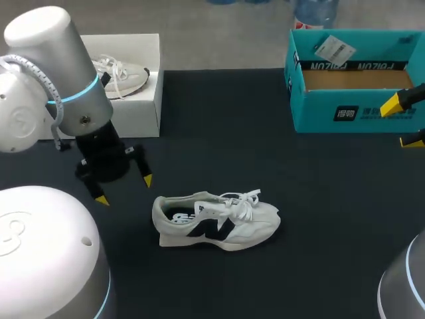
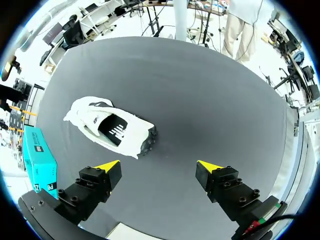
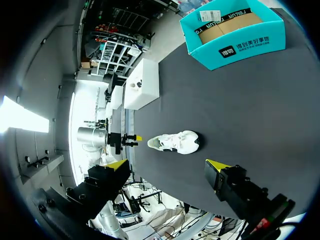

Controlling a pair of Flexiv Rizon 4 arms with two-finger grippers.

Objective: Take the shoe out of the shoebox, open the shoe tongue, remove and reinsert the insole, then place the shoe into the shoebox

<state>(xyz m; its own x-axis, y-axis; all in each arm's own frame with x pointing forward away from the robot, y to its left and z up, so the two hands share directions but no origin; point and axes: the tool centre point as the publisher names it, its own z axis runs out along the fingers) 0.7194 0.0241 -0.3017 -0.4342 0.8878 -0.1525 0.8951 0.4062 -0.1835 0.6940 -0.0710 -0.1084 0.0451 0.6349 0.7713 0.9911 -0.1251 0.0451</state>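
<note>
A white sneaker (image 1: 216,219) with a dark side logo lies on its sole in the middle of the black table, toe to the right. The teal shoebox (image 1: 319,113) stands open at the back right with only brown cardboard showing inside. My left gripper (image 1: 124,189) hangs open just left of the sneaker's heel. In the left wrist view the sneaker (image 2: 110,129) lies ahead of the open gripper (image 2: 159,167), nothing between the fingers. My right gripper (image 1: 403,124) is open at the right edge, in front of the shoebox. From the right wrist the sneaker (image 3: 175,142) and shoebox (image 3: 240,47) lie ahead of the open gripper (image 3: 167,165).
A white box (image 1: 143,106) holding a second white sneaker (image 1: 123,74) stands at the back left, behind my left arm. In the right wrist view the white box (image 3: 142,82) is beyond the sneaker. Bare black tabletop (image 1: 265,153) lies between the sneaker and both boxes.
</note>
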